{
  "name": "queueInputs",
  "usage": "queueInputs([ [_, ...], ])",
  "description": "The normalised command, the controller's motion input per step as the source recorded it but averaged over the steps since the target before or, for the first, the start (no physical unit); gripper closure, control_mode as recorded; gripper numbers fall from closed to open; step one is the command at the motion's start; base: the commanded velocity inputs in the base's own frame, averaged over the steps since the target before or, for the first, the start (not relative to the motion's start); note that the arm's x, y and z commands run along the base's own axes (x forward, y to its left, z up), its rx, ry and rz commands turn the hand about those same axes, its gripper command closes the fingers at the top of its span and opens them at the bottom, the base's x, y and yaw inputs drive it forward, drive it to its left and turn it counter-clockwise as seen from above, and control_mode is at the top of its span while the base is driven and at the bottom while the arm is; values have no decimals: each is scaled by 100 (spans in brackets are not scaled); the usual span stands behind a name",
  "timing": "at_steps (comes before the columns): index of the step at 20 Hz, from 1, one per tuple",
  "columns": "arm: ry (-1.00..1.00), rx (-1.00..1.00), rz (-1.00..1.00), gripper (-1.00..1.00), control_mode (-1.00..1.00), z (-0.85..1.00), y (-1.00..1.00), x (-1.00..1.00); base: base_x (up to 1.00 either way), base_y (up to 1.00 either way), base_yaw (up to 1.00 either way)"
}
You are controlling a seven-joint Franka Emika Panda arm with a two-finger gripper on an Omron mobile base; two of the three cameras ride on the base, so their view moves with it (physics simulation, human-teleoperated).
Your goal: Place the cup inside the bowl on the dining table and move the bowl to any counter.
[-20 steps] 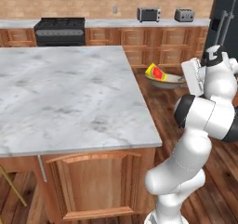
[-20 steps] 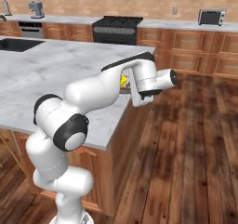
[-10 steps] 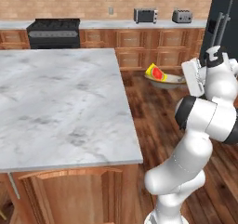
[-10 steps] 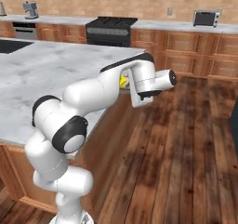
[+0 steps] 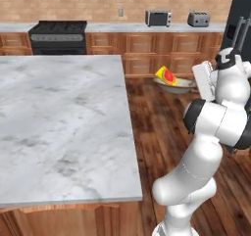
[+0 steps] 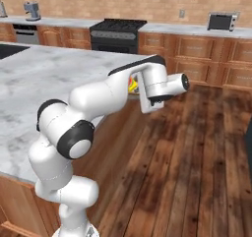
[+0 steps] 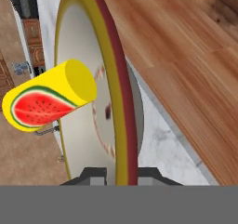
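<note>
Left base view: bowl carried in mid-air above the wooden floor, right of the dining worktop, level with the arm's upper body. Yellow cup with red mark lying tilted in the bowl at its left rim. End effector itself hidden behind the white hand; finger spacing not readable here. Wall worktop along the brick wall beyond, carrying a microwave and a toaster; black stove to its left.

Right base view: arm stretched forward over the corner of the dining worktop. Small patch of the yellow cup visible behind the wrist, beside the worktop edge. Bowl hidden by the arm. Fingers not discernible.

Hand view: end effector closed narrowly on the bowl rim, one dark fingertip either side of it. Bowl seen edge-on, yellow-and-red rim running up from the fingers. Cup lying on its side against the bowl's inner face, watermelon picture facing the camera.
</note>
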Motion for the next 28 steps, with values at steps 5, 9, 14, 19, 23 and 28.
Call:
queueInputs([
  [5,0,0,0,100,100,0,0,0,67,-74,4],
  [9,0,0,0,100,100,0,0,0,63,-77,4],
  [14,0,0,0,100,100,0,0,0,30,-79,3],
  [19,0,0,0,100,100,0,0,0,0,-94,0],
  [23,0,0,0,100,100,0,0,0,3,-96,0],
  [28,0,0,0,100,100,0,0,0,61,-63,0],
])
